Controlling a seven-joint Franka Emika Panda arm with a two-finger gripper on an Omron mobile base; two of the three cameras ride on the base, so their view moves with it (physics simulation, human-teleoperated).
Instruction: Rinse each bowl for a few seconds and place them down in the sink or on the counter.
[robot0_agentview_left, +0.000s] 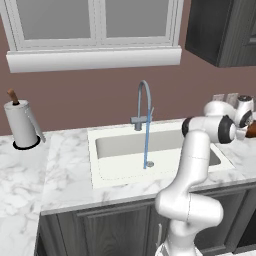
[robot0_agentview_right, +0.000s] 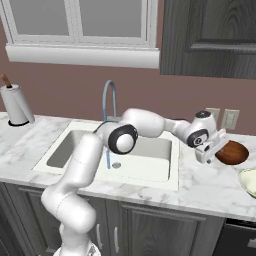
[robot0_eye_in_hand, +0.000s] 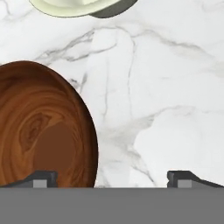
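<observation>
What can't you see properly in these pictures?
- Brown bowl: right base view, its near left side sits behind the open gripper; hand view, cut off at the left edge.
- Pale dish: cut off by the right edge of the right base view and the top of the hand view.
- Sink: left base view, its right part hidden by the arm.
</observation>
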